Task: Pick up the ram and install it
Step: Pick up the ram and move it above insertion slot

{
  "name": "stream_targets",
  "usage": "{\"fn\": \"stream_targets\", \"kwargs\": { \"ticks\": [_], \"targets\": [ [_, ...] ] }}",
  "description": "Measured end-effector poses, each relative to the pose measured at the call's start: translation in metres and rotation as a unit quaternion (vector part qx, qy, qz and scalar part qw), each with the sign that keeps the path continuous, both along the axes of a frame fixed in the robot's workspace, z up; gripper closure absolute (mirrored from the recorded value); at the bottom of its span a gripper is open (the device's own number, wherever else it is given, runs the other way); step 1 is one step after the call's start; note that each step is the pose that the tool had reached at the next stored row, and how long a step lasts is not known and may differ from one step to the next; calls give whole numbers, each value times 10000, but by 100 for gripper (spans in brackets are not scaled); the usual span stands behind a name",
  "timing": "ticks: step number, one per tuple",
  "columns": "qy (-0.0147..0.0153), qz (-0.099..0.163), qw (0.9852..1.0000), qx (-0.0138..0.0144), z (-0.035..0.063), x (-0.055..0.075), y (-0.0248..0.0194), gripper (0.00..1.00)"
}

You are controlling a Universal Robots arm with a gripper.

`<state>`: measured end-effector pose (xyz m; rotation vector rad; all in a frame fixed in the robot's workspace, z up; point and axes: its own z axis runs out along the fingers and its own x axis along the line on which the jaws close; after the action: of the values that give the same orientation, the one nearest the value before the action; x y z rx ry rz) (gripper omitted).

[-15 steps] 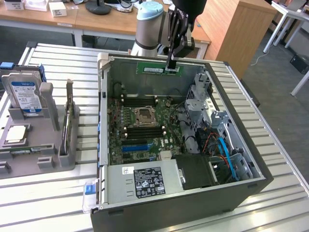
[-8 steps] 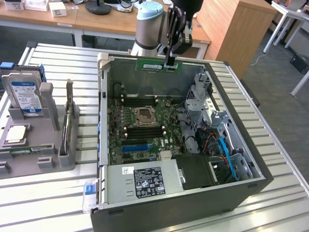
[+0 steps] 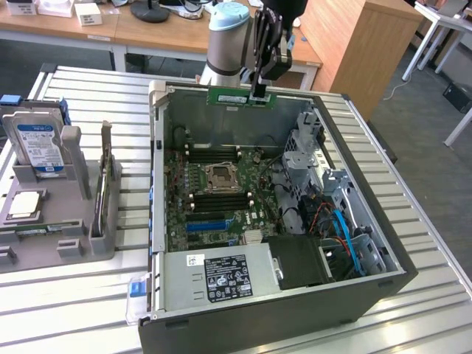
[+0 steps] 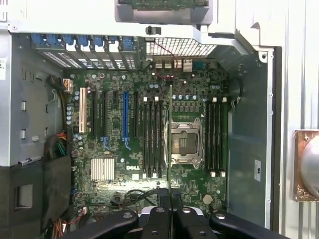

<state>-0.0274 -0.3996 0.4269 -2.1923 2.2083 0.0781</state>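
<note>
The ram [image 3: 234, 96] hangs upper centre in the exterior view, clenched in your gripper [image 3: 258, 94] above the case [image 3: 383, 243]. Held near one end, it may tilt and miss the memory slots [image 3: 219, 198].

The ram [image 3: 240, 96] is a green board with a dull, lacquered look and small dark chips. The fingers [image 4: 160, 224] clamped on it are black and faintly glossy. The computer case [image 3: 221, 122] is bare grey sheet metal, matt inside, and its outside is painted dark. The motherboard [image 4: 199, 84] is green, with black plastic slots [image 4: 214, 137] and a ribbed, bright metal heat sink [image 4: 102, 169]. The surface [image 3: 88, 310] is ribbed pale metal, lightly shiny. The holder [image 3: 74, 214] looks like matt grey plastic — the desks [image 3: 162, 33] behind are smooth wood.
</note>
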Motion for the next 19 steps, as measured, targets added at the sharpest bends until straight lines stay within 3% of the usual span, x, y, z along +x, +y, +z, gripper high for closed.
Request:
{"fn": "stream_targets", "kwargs": {
  "ticks": [6,19],
  "targets": [
    [0,-1,10000,0,-49,0,0,88],
    [0,0,10000,0,-276,0,0,88]
  ]
}}
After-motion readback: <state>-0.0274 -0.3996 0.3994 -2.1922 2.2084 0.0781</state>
